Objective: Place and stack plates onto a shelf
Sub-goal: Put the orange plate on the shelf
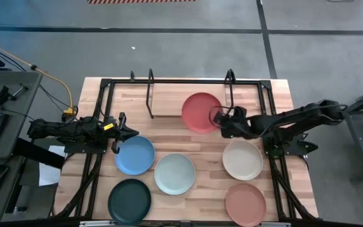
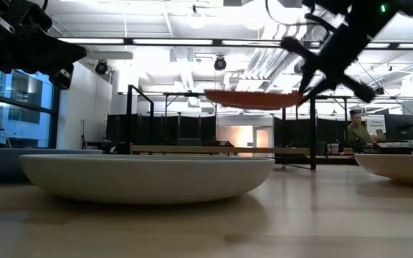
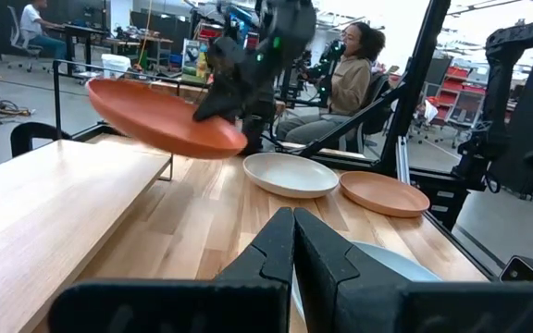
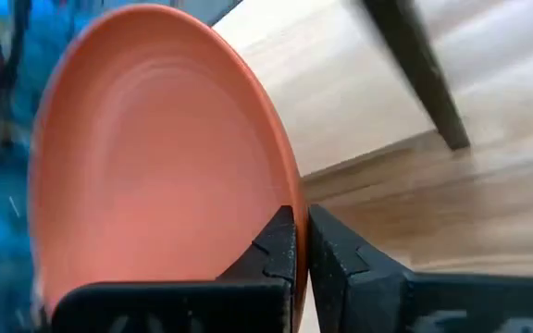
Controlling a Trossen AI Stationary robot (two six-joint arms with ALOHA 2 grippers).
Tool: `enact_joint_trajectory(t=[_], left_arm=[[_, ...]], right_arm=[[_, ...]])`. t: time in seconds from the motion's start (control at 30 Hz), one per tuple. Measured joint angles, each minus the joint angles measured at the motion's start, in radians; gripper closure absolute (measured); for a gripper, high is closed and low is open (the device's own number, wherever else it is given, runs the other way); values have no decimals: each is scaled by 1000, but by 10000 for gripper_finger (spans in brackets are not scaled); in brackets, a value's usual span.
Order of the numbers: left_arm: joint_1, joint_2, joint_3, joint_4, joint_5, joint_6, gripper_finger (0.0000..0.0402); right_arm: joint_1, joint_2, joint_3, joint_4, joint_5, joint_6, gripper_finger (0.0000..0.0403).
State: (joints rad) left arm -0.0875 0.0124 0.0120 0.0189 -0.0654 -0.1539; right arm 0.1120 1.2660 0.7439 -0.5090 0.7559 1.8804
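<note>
1. Overhead view: right gripper [image 1: 222,120] pinches the 3 o'clock edge of the coral red plate [image 1: 200,112], which hangs over the right half of the shelf [image 1: 169,101], between the frame's upright loops [image 1: 150,82]. The right arm reaches in from 3 o'clock, stretched long and low across the table edge. To do this step well, I judge the plate should be levelled and lowered flat onto the board, clear of the loop beside the gripper, before the fingers part. The left gripper [image 1: 126,130] waits at 9 o'clock, just beside the blue plate [image 1: 135,155]. Pale mint [image 1: 174,173], cream [image 1: 242,159], dark green [image 1: 130,200] and terracotta pink [image 1: 245,202] plates lie on the tabletop.
2. Low view: the coral plate [image 2: 257,99] floats clearly above the shelf board [image 2: 185,150], nearly level, held from its right rim by the downward-angled wrist.
3. Left wrist view: the left arm's own fingers [image 3: 276,245] are pressed together, holding nothing. The carried plate [image 3: 165,118] tilts slightly over the shelf's corner.
4. Right wrist view: the fingers [image 4: 280,245] clamp narrowly on the plate's rim [image 4: 290,190], shelf board beyond.
</note>
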Motion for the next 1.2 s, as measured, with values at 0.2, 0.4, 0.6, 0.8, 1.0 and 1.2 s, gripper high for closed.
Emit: enact_joint_trajectory(t=[0.2, 0.4, 0.6, 0.8, 1.0, 1.2], left_arm=[[0, 0, 0, 0, 0, 0, 402], [0, 0, 0, 0, 0, 0, 401], [0, 0, 0, 0, 0, 0, 402], [0, 0, 0, 0, 0, 0, 401], [0, 0, 0, 0, 0, 0, 402], [0, 0, 0, 0, -1, 0, 401]], right_arm=[[-13, 76, -40, 56, 132, 285, 403], [-64, 169, -38, 151, 129, 326, 403], [-150, 241, -38, 226, 117, 344, 403], [-193, 254, -36, 237, 97, 317, 403], [-193, 254, -36, 231, 79, 310, 403], [-197, 254, -36, 196, 70, 310, 403]])
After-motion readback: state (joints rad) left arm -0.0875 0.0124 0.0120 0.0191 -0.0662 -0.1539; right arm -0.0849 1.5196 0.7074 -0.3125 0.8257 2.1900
